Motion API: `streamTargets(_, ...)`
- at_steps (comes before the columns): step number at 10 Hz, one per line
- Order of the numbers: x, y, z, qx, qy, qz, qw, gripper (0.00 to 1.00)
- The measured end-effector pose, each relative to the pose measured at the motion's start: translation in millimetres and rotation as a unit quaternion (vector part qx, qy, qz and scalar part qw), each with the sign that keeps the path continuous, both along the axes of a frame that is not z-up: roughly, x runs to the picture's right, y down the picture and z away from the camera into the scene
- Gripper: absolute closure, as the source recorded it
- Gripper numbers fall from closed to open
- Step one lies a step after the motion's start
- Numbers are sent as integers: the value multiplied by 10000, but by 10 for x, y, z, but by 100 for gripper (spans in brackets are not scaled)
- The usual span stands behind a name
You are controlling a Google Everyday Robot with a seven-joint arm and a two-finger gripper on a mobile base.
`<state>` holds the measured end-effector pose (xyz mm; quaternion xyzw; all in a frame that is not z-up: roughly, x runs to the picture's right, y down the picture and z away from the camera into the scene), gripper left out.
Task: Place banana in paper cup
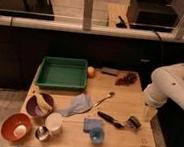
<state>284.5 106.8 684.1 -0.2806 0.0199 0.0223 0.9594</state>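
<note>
One gripper (pixel 149 114) at table's (pixel 120 140) right edge, banana (pixel 43 104) in purple bowl (pixel 30 109)

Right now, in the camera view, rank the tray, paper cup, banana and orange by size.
1. tray
2. paper cup
3. banana, lying in the purple bowl
4. orange, though it sits farther back

The gripper hangs at the table's right edge, apart from all four.
</note>
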Motion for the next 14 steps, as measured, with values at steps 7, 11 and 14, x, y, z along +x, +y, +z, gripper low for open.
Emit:
streamTargets(7, -4, 3, -2, 3, -2, -14, 10000, 20)
streamTargets(11, -495, -56, -26, 69, -195, -348, 9992, 20)
streamTargets(14, -802, -103, -21, 95, -376, -682, 9969, 20)
